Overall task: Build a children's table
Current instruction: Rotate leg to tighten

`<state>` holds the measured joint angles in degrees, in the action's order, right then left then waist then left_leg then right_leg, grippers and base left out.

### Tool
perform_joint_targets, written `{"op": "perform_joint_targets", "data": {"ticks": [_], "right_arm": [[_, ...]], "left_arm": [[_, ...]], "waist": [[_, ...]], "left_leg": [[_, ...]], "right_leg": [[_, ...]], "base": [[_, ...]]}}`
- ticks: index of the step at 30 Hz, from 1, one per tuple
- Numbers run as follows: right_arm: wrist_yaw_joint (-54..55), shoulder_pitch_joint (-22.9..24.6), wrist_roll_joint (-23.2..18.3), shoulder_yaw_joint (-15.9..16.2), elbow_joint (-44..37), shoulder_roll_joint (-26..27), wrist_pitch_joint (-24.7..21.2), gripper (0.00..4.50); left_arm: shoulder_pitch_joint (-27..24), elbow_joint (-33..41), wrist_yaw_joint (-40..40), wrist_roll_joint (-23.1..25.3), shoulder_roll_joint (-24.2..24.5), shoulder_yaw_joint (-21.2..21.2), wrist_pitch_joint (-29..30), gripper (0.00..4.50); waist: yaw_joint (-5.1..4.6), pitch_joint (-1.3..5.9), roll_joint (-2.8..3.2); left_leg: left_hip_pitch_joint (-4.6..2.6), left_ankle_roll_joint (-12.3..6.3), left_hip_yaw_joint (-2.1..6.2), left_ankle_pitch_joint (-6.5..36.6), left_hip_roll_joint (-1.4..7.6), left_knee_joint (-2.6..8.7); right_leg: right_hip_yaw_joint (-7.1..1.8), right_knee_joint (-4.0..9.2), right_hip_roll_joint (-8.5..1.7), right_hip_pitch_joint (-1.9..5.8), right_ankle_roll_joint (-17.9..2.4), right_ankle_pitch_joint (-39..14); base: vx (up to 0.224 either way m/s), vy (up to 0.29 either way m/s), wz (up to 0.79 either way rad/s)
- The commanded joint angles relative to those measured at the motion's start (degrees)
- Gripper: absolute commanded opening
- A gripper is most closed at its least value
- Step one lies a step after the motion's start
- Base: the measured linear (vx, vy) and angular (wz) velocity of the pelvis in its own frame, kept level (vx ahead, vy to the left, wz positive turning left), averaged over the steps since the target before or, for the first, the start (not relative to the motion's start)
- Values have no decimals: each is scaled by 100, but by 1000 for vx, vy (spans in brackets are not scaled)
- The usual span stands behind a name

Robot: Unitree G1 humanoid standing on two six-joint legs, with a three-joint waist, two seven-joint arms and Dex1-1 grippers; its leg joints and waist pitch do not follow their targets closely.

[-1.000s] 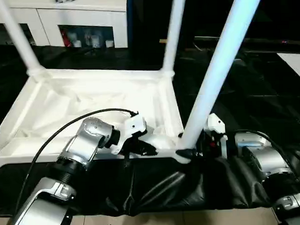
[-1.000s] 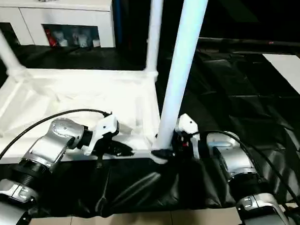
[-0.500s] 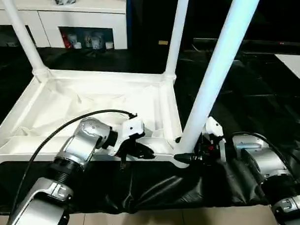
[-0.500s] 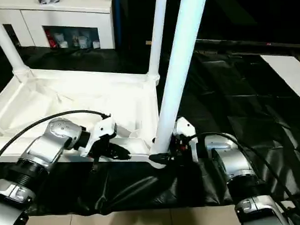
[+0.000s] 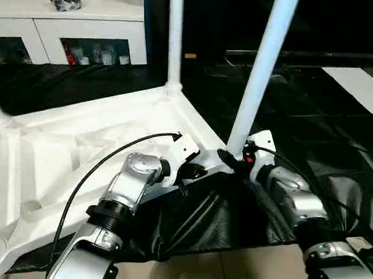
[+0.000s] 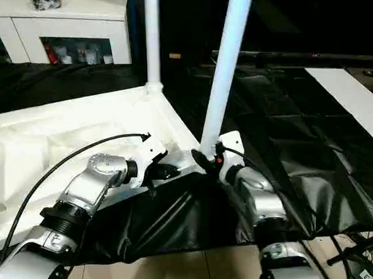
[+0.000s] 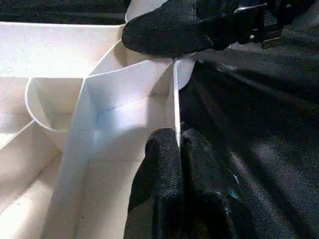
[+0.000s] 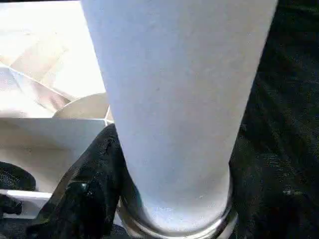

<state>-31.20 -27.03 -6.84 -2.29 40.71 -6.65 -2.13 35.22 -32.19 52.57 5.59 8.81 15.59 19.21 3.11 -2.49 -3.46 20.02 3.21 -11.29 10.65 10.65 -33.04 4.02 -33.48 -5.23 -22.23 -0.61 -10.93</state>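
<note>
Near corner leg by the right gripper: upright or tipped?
Upright. The leg stands straight up from the tabletop's near corner, parallel to the far leg. The right gripper clasps its base.

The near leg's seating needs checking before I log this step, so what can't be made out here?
- Near leg: head views cut off its top; its foot sits behind the right gripper.
- Corner socket: right wrist view, hidden by the leg.
- Cabinet contents: too small.

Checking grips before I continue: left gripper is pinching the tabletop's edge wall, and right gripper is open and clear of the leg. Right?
Not quite. In the right wrist view the right gripper is closed around the leg at its base. The left gripper does pinch the tabletop's edge wall.
</note>
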Motion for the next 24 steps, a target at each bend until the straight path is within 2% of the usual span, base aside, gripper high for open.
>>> {"op": "perform_joint_targets", "data": {"ticks": [1, 2, 5, 6, 7, 8, 10, 11, 13, 15, 16, 18, 20, 22, 23, 24], "right_arm": [[-276, 8, 162, 598, 113, 555, -42, 336], [-323, -2, 155, 568, 86, 572, -21, 336], [-411, -9, 83, 536, 56, 523, -72, 373], [-544, 18, 53, 566, -4, 429, -106, 382], [-622, 36, 43, 589, -39, 367, -117, 382], [-622, 36, 43, 589, -39, 367, -117, 388], [-1148, 146, 80, 760, -271, 46, -134, 411], [-1353, 176, 106, 823, -320, -75, -134, 411], [-1896, 213, 158, 930, -381, -372, -119, 411], [-2296, 221, 173, 1017, -419, -582, -95, 411], [-2566, 227, 168, 1084, -452, -706, -73, 411], [-3465, 300, 107, 1319, -647, -1063, -72, 411], [-3635, 318, 90, 1364, -690, -1130, -85, 411], [-4090, 347, 53, 1517, -793, -1341, -119, 411], [-4317, 352, 35, 1593, -844, -1441, -159, 396], [-4519, 353, 9, 1653, -895, -1519, -180, 378]], "left_arm": [[52, 116, 66, -32, -397, 339, -156, 0], [63, 109, 84, 0, -355, 330, -205, 0], [70, 104, 101, 62, -207, 344, -305, 0], [63, 102, 189, 78, -94, 372, -371, 0], [59, 99, 246, 84, -23, 396, -411, 0], [59, 99, 246, 84, -23, 396, -411, 0], [-2, 171, 761, 39, 265, 513, -581, 0], [-30, 212, 957, 13, 363, 548, -620, 0], [-84, 305, 1381, -48, 564, 584, -715, 0], [-99, 349, 1663, -116, 675, 592, -756, 0], [-92, 354, 1799, -135, 741, 606, -771, 0], [-85, 384, 2191, -231, 942, 666, -781, 0], [-83, 387, 2239, -246, 971, 667, -776, 0], [-56, 376, 2342, -300, 1033, 648, -765, 0], [-47, 376, 2419, -333, 1072, 638, -758, 0], [-45, 387, 2520, -378, 1113, 628, -738, 0]], "waist": [[-1, 236, 54], [3, 232, 52], [4, 226, 54], [-3, 230, 30], [10, 232, 45], [-14, 233, 52], [1, 237, 48], [-3, 245, 55], [7, 251, 61], [28, 271, 63], [49, 274, 56], [45, 283, 38], [69, 311, 46], [101, 316, 2], [120, 315, -3], [161, 310, 18]], "left_leg": [[-63, 82, 208, 2322, 285, 493], [-64, 55, 204, 2293, 285, 495], [-60, 45, 213, 2272, 296, 505], [-55, 43, 207, 2260, 298, 505], [-61, 37, 214, 2260, 299, 507], [-37, 40, 214, 2226, 306, 516], [-43, 15, 209, 2199, 304, 513], [-24, -22, 199, 2119, 309, 510], [-50, -57, 169, 2023, 323, 497], [-40, -102, 148, 1782, 328, 484], [-57, -110, 139, 1751, 333, 474], [-28, -194, 125, 1555, 325, 459], [-32, -311, 109, 1199, 327, 423], [-25, -481, 79, 830, 317, 384], [-17, -513, 77, 762, 318, 379], [-27, -546, 64, 738, 330, 375]], "right_leg": [[-248, 552, -398, 94, -726, -2678], [-251, 564, -399, 90, -712, -2720], [-253, 559, -405, 87, -711, -2752], [-255, 558, -401, 89, -707, -2738], [-253, 554, -406, 87, -708, -2728], [-258, 532, -400, 100, -746, -2592], [-258, 531, -394, 110, -765, -2479], [-271, 504, -391, 125, -801, -2299], [-285, 477, -382, 105, -944, -1999], [-292, 420, -379, 132, -1113, -1603], [-290, 413, -377, 132, -1156, -1512], [-293, 355, -363, 160, -1261, -1195], [-286, 281, -351, 194, -1425, -617], [-280, 226, -348, 227, -1612, -116], [-276, 213, -352, 240, -1624, -85], [-269, 213, -347, 234, -1633, -131]], "base": [[0, 0, 0], [0, 0, 0], [0, 0, 0], [0, 0, 0], [0, 0, 0], [0, 0, 0], [0, 0, 0], [0, 0, 0], [0, 0, 0], [0, 0, 0], [0, 0, 0], [26, -1, 2], [53, -1, 3], [27, -2, 1], [0, 0, 0], [0, 0, 0]]}}
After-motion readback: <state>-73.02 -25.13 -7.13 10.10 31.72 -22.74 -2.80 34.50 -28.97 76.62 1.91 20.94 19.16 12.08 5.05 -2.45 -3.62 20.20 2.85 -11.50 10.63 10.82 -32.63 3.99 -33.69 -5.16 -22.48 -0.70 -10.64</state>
